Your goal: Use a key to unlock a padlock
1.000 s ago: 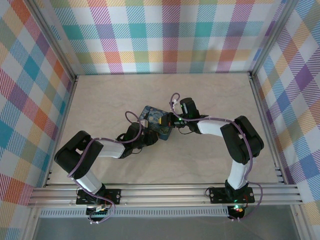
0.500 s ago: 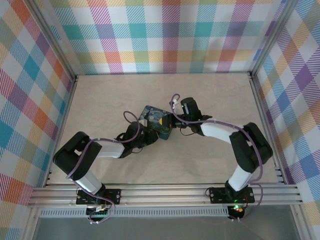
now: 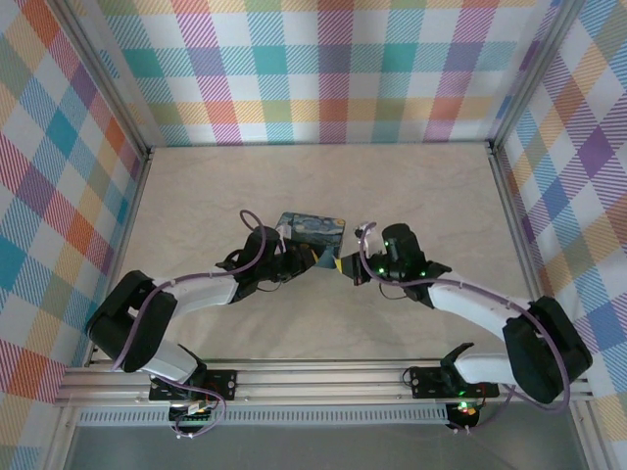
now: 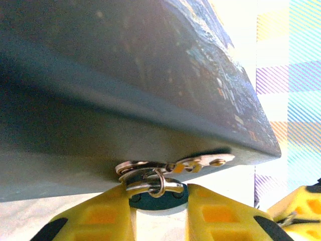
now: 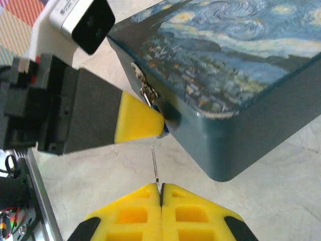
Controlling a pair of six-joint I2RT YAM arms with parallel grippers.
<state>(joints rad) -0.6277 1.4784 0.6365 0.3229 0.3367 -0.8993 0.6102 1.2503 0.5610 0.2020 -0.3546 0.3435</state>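
Top external view: a rectangular tin (image 3: 312,227) with a blue-and-yellow swirled print is lifted and tilted over the pale, marble-patterned bench (image 3: 216,186). The left gripper (image 3: 313,258) meets the tin's near edge; the right gripper (image 3: 344,264) sits just beside it on the right, apart from the tin. The padlock cannot be made out here. Left wrist view: the tin's (image 4: 125,75) smooth, dark blue-grey side wall looms overhead. At its lower edge hangs the padlock (image 4: 156,202), a small teal rounded body under thin silvery rings (image 4: 146,185). The left gripper (image 4: 159,217) is clamped on that body, one ribbed yellow finger (image 4: 95,218) against each side. A flat, notched silvery tab (image 4: 205,161) lies against the tin just above. Right wrist view: the right gripper (image 5: 160,193) has its yellow fingertips pressed together, pinching the key (image 5: 155,163), seen as a thin, straight metal sliver pointing toward the left gripper's yellow fingertip without touching it. The left gripper (image 5: 158,128), a black block with a yellow finger, butts against the tin's edge below small silvery hardware (image 5: 146,93).
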